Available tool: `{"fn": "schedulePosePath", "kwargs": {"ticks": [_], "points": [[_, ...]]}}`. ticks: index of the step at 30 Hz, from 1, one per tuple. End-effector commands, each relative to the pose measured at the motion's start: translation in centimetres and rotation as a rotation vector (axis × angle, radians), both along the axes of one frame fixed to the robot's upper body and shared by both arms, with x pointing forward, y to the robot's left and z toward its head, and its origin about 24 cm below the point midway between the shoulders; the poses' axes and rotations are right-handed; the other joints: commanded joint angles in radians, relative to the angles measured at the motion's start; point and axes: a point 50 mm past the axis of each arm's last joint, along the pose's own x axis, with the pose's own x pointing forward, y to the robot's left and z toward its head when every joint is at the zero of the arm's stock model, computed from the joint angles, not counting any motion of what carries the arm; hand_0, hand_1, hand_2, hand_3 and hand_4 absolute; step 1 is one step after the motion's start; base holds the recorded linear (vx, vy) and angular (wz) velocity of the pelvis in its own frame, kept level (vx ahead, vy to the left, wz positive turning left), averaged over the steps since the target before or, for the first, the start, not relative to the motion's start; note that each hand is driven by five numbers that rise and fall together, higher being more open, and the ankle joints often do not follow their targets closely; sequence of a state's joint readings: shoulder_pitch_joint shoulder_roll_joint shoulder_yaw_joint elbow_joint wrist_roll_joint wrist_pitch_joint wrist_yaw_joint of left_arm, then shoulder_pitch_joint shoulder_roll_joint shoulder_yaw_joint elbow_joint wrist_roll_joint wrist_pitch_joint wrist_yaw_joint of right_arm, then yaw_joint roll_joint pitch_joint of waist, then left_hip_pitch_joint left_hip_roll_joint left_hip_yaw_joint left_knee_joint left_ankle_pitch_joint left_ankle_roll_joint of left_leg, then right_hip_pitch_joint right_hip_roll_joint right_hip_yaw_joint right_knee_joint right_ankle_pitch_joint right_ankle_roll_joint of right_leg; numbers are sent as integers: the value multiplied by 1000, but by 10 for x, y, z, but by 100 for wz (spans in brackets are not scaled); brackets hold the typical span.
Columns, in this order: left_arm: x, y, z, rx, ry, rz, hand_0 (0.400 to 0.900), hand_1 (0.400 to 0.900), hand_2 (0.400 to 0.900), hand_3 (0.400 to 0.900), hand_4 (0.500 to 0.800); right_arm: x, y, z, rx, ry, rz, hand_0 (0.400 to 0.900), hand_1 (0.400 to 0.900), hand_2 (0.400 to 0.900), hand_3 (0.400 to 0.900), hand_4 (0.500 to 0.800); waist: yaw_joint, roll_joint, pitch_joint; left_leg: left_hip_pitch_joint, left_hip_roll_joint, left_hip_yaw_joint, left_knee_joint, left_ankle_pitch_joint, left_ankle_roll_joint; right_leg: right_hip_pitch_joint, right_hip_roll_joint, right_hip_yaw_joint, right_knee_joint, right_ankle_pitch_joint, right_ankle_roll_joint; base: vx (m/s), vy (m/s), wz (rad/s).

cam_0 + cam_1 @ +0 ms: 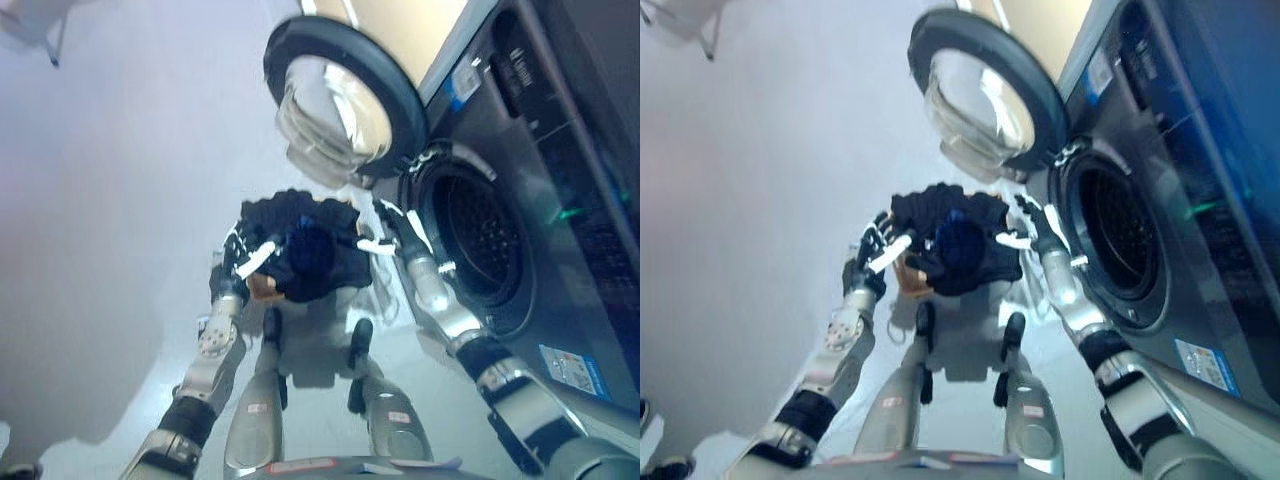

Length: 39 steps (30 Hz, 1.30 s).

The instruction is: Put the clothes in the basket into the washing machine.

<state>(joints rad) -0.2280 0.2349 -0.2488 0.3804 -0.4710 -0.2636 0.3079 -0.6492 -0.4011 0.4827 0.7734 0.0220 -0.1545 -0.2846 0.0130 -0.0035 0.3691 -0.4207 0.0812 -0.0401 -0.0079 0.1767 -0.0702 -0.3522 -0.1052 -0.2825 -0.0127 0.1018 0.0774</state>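
Note:
A heap of dark clothes [305, 235] with a blue piece [310, 252] on top fills a basket, of which only a tan corner [262, 288] shows. My left hand [243, 260] lies against the heap's left side with its fingers spread and straight. My right hand [388, 232] is at the heap's right side, fingers also extended, close to the washing machine's mouth. The drum opening [480, 235] of the dark grey washing machine [560, 150] gapes at the right. Its round glass door [340, 100] stands swung open above the heap.
Pale floor [120, 200] stretches to the left of the basket. A white frame-like object [35, 25] stands in the far top left corner. A small dark shape [665, 468] sits at the lower left edge.

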Motion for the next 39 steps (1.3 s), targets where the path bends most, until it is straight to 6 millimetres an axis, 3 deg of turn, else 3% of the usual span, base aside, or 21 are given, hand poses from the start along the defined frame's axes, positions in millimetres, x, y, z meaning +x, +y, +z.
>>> {"fn": "schedulePosePath", "kwargs": {"ticks": [1,6,15,18,19,21,22,27,39], "points": [[10,4,61,43,-316,25,900,900,900,900,800,21,16,57,-174,-246,76,900,900,900,900,800,31,-72,13,-92,-21,-41,96,-92,11,-138,-96,11,114,23,80,-123,-34,22],[19,-5,102,74,-487,45,900,900,900,900,800,37,8,94,-380,-384,21,900,900,900,900,800,76,-70,46,-264,-39,-72,193,-112,7,-304,-111,9,225,-11,82,-92,-34,23],[30,-21,148,57,-657,98,900,900,900,900,800,46,3,118,-544,-515,-85,900,900,900,900,800,108,-65,41,-587,-100,-94,469,-208,26,-614,-161,34,522,-112,80,-57,17,13],[31,-29,157,40,-689,77,900,900,900,900,800,49,2,126,-585,-533,-106,900,900,900,900,800,119,-61,31,-680,-116,-94,563,-240,37,-707,-170,52,620,-143,75,-17,41,4],[31,-31,160,29,-699,75,900,900,900,900,800,50,0,126,-588,-532,-122,900,900,900,900,800,122,-59,27,-697,-121,-99,602,-285,37,-730,-171,58,668,-185,85,70,10,5],[30,-33,164,23,-713,68,900,900,900,900,800,51,-2,127,-588,-533,-144,900,900,900,900,800,129,-54,22,-763,-130,-100,635,-259,45,-801,-184,60,707,-167,71,-26,36,4],[30,-34,165,19,-719,66,900,900,900,900,800,51,-2,127,-594,-533,-152,900,900,900,900,800,131,-51,18,-774,-132,-105,674,-307,44,-817,-185,73,750,-211,82,-29,38,2],[28,-38,172,3,-750,58,900,900,900,900,800,51,-11,136,-602,-570,-210,900,900,900,900,800,132,-38,7,-886,-153,-93,800,-351,56,-953,-203,108,880,-257,74,0,26,0],[17,-49,182,-33,-811,-10,900,900,900,900,800,55,-35,163,-608,-595,-375,900,900,900,900,800,183,19,-15,-1037,-197,-71,899,-360,69,-1160,-254,187,1022,-300,62,-10,4,5]]}}
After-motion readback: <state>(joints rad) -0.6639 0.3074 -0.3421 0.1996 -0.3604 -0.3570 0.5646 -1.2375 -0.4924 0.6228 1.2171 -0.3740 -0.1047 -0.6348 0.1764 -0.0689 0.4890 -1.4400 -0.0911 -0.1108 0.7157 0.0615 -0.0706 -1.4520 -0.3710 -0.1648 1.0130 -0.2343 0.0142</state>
